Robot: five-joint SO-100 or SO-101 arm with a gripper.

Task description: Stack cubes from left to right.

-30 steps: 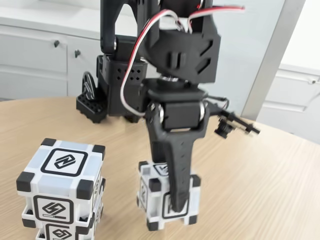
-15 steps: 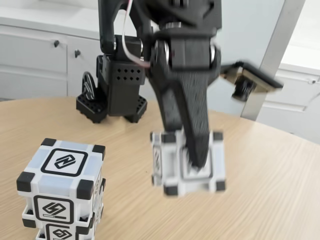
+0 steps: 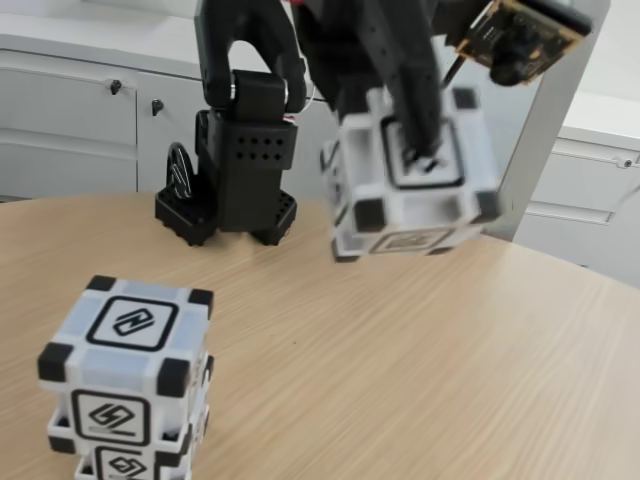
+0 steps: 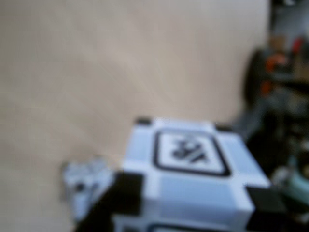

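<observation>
Two cubes sit stacked at about 8 o'clock in the fixed view: the upper stacked cube (image 3: 127, 360) rests squarely on the lower stacked cube (image 3: 125, 462), which is cut off by the bottom edge. They stand on a light wood-grain tabletop (image 3: 400, 380) with a curved far edge. Behind it, at 10 o'clock, runs a row of pale grey cabinets (image 3: 70, 110) with small dark knobs; a grey post (image 3: 545, 110) slants up at 2 o'clock, with more pale cabinetry beyond it.

At 11 o'clock the arm's black perforated base block (image 3: 245, 170) stands on the tabletop's far side. Just right of it, around 12 to 1 o'clock, the third cube (image 3: 410, 175) hangs in the air, well clear of the wood and well apart from the stack, slightly tilted and motion-blurred. The black end effector (image 3: 425, 155) is clamped on it, one finger running down across its front face. A small camera board (image 3: 515, 35) juts out at 1 o'clock.

In the wrist view, heavily blurred, the held cube (image 4: 188, 174) fills 5 to 6 o'clock, glyph face up, above bare tabletop (image 4: 96, 72). A small pale shape at 7 o'clock is too blurred to identify.
</observation>
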